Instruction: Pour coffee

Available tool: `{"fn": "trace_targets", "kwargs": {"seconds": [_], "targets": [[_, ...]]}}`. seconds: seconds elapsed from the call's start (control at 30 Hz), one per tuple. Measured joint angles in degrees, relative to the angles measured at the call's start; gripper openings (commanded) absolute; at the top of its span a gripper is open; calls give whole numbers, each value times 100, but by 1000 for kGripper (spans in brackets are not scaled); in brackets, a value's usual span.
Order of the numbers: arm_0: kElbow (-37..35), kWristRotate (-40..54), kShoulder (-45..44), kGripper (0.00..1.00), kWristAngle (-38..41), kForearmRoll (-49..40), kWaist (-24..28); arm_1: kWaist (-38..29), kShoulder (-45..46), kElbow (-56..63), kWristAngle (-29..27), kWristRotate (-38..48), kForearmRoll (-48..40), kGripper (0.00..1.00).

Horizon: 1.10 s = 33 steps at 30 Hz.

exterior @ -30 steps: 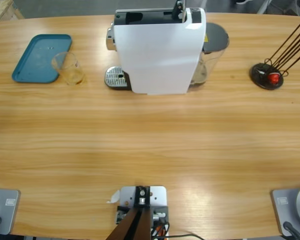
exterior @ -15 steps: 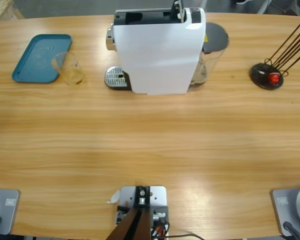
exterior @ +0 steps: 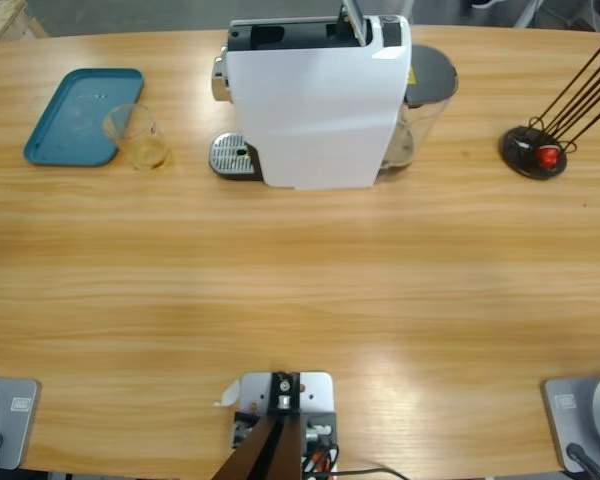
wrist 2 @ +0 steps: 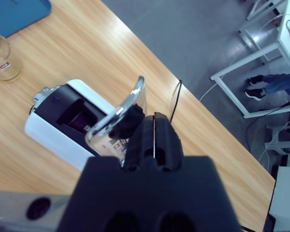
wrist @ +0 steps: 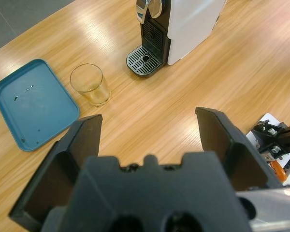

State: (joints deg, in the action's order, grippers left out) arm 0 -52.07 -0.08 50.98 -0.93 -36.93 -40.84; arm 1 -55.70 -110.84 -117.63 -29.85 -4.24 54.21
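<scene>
White coffee machine (exterior: 315, 110) is the landmark, standing at the far middle of the worktop (exterior: 300, 290). Its drip grate (exterior: 230, 155) sticks out at its left base in the high view, bare, nothing on it. Silver lever (wrist 2: 118, 113) on top of the machine is raised. Clear tumbler (exterior: 136, 137) stands upright left of the machine, well apart from the grate, just beside the near right corner of a teal tray (exterior: 80, 115); whether they touch, cannot tell. Tumbler shows only a faint yellowish tint, no dark coffee seen in it or under the spout. Black stand with dark sticks (exterior: 536, 150) sits well right of the machine.

Left tool (wrist: 150, 130) hangs above the worktop on the near side of the machine, jaws spread wide, nothing between them. Right tool (wrist 2: 154, 137) is above the machine, just beside the raised lever, jaws pressed together with nothing gripped. A person's legs (wrist 2: 268, 84) show on the floor beyond the worktop.
</scene>
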Motion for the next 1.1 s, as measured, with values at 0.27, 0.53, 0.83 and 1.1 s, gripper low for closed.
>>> {"fn": "trace_targets", "kwargs": {"seconds": [0.27,0.53,0.83,1.1], "targets": [[0,0,0,830,0,0,0,-4,-201,-107,213,0,28,0],[0,0,0,830,0,0,0,-13,-389,-241,231,0,28,0],[0,0,0,830,0,0,0,-230,-758,-530,298,0,46,0],[0,0,-8,830,0,0,0,-310,-975,-793,319,0,119,0]]}}
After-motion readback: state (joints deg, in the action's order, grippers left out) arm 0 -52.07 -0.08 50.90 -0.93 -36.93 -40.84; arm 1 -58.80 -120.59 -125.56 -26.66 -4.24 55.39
